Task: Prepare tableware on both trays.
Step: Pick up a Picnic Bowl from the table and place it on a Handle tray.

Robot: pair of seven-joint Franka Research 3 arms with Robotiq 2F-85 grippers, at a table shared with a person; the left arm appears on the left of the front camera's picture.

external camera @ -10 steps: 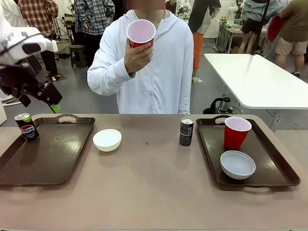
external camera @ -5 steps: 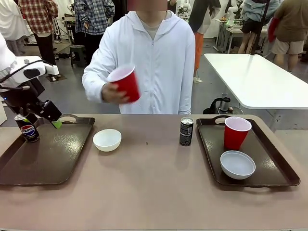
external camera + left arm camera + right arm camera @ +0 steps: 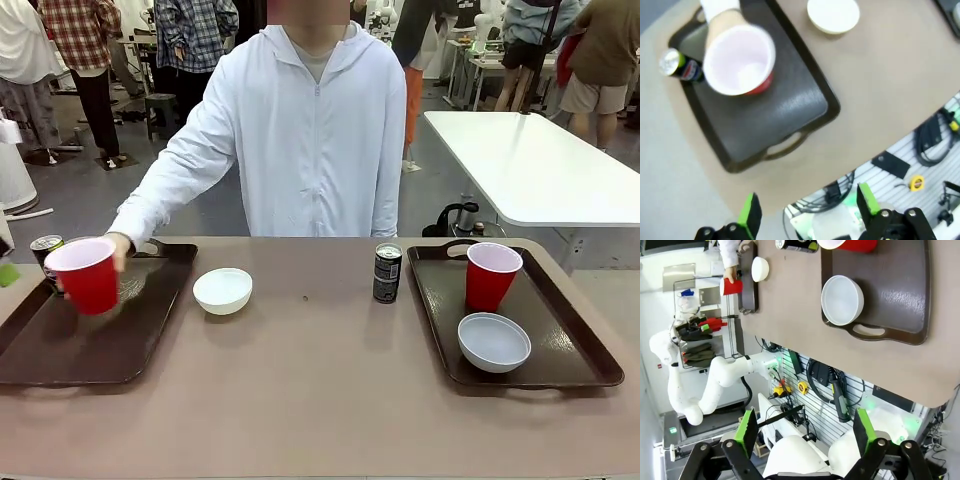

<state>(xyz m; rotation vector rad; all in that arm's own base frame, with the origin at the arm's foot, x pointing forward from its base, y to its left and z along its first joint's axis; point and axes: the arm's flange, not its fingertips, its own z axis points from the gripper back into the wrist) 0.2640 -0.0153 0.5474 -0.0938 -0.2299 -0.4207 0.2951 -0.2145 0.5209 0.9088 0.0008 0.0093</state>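
Observation:
A person's hand holds a red cup (image 3: 85, 275) low over the left tray (image 3: 100, 345); I cannot tell if it touches the tray. A dark can (image 3: 45, 249) stands at that tray's far left corner. One white bowl (image 3: 222, 290) and a second dark can (image 3: 387, 273) stand on the bare table. The right tray (image 3: 575, 350) carries a red cup (image 3: 490, 276) and a white bowl (image 3: 493, 341). My left gripper (image 3: 808, 210) hangs open, high and off to the side of the left tray (image 3: 770, 115) and the held cup (image 3: 740, 60). My right gripper (image 3: 805, 432) is open, high and back from the right tray (image 3: 895, 285), on my side.
The person in a white hoodie (image 3: 315, 130) stands at the table's far edge, one arm stretched to the left tray. The right wrist view shows my left arm (image 3: 715, 380) pulled back off the table. A white table (image 3: 540, 165) stands behind on the right.
The person brought the red cup down from face height to the left tray. My left arm drew back to the left, away from the can and out of the front view.

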